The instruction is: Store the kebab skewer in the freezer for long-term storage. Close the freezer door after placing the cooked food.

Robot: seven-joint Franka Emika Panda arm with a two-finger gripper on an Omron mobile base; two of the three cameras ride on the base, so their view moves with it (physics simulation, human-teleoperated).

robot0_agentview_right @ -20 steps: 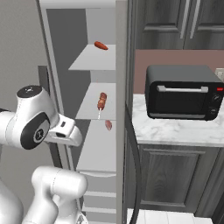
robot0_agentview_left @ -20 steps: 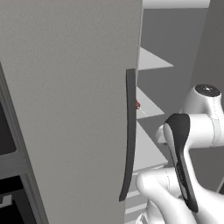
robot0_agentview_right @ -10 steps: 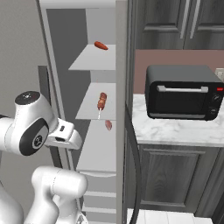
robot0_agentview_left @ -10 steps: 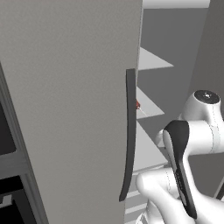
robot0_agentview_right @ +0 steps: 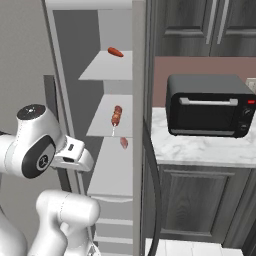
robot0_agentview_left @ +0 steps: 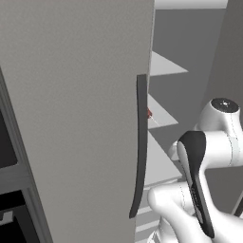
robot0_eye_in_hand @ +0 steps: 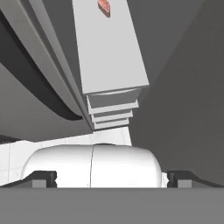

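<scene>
Freezer (robot0_agentview_right: 107, 160) stands open ahead of me, its freezer door (robot0_agentview_left: 76, 118) swung wide at my left, long dark handle (robot0_agentview_left: 139, 147) along its edge. I judge the door heavy and stiff; the flat panel near that handle is where I'd push. My gripper (robot0_eye_in_hand: 111, 177) is released, jaws wide, holding nothing. Smallest, the kebab skewer (robot0_agentview_right: 116, 117) lies on the middle shelf (robot0_agentview_right: 100, 125), light and likely slippery, already stored.

The gripper (robot0_eye_in_hand: 112, 178) has its two dark tips far apart, with nothing between them. Past it is a flat white shelf (robot0_eye_in_hand: 109, 52) of the freezer (robot0_eye_in_hand: 183, 87). A small red bit of food (robot0_eye_in_hand: 104, 7) lies at its far end.
</scene>
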